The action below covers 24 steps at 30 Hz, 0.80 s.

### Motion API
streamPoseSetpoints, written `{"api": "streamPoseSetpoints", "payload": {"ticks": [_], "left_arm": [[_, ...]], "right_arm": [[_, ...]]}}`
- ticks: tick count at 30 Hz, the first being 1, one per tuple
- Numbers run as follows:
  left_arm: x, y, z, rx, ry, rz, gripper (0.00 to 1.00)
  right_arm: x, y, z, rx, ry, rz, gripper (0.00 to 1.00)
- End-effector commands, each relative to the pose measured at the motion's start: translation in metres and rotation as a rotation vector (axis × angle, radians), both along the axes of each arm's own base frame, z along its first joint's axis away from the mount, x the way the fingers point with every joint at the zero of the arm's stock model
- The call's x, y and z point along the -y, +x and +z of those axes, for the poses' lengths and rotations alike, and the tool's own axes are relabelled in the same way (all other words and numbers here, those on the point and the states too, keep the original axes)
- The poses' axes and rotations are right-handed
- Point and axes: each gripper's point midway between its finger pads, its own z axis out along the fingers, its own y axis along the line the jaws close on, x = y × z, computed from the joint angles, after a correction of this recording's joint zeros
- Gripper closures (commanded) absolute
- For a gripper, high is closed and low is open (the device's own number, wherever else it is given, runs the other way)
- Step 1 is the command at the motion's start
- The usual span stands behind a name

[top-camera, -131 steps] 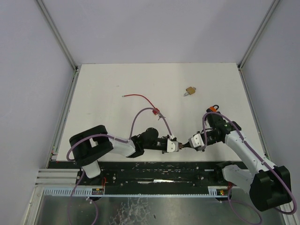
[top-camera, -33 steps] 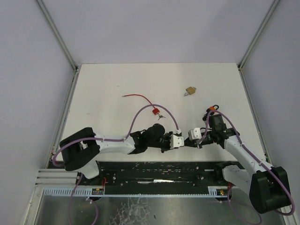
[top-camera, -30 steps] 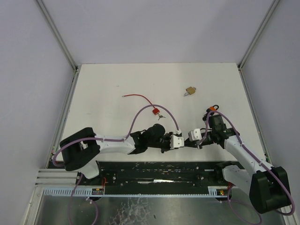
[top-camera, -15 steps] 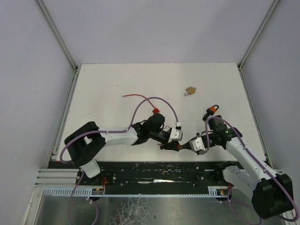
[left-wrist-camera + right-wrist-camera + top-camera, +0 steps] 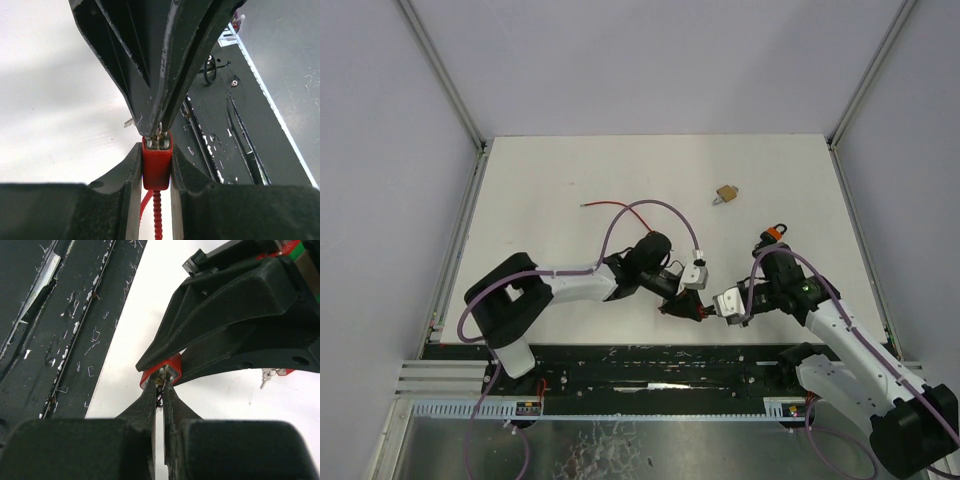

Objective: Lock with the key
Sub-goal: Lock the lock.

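Red padlock [image 5: 156, 167] stays pinched in the left claw [image 5: 156, 152], whose wrist has just rolled over, while the right claw [image 5: 159, 390] pinches the key [image 5: 160, 382] seated in it, so the locking turn seems underway.

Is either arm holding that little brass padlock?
No, the brass padlock lies alone on the white table, with nothing touching it.

White table [image 5: 550, 170] with brass padlock [image 5: 725, 193], red cable [image 5: 605, 204]
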Motion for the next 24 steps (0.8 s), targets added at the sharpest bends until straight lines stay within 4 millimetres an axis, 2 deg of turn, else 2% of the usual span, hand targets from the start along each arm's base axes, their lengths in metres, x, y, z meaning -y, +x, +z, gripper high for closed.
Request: {"api": "streamPoseSetpoints", "payload": {"ticks": [1,4,7,9,11,13,14,15,16,18,21,24], "left_arm": [[-0.007,-0.011,0.005,-0.074,0.017,-0.046,1.0],[-0.009,-0.025,0.004,-0.144,0.029,-0.137,1.0],[-0.008,-0.024,-0.005,-0.174,0.075,-0.145,1.0],[-0.003,-0.008,-0.017,-0.135,0.136,-0.049,1.0],[0.004,0.018,-0.022,-0.023,0.17,0.129,1.0],[0.003,0.045,-0.015,0.12,0.126,0.315,1.0],[-0.005,0.049,-0.017,0.183,0.104,0.38,1.0],[-0.002,0.059,0.004,0.257,0.019,0.442,1.0],[-0.011,0.053,0.001,0.316,-0.01,0.45,1.0],[-0.016,0.049,0.016,0.429,-0.094,0.465,1.0],[-0.017,0.048,0.007,0.469,-0.048,0.464,1.0],[-0.017,0.046,-0.001,0.477,-0.03,0.455,1.0]], "right_arm": [[-0.003,0.003,0.028,0.136,0.021,0.06,1.0],[0.001,0.005,0.021,0.184,-0.024,0.085,1.0],[0.0,0.007,0.025,0.157,-0.025,0.062,1.0],[-0.007,0.016,0.037,0.054,0.008,-0.035,1.0],[-0.012,0.019,0.045,-0.039,0.022,-0.078,1.0],[-0.016,0.018,0.045,-0.146,0.023,-0.089,1.0],[-0.017,0.017,0.045,-0.189,0.027,-0.093,1.0],[-0.018,0.018,0.046,-0.222,0.037,-0.099,1.0],[-0.019,0.017,0.046,-0.256,0.05,-0.104,1.0],[-0.022,0.018,0.049,-0.31,0.077,-0.115,1.0],[-0.027,0.018,0.054,-0.38,0.118,-0.121,1.0],[-0.025,0.021,0.045,-0.365,0.096,-0.128,1.0]]}}
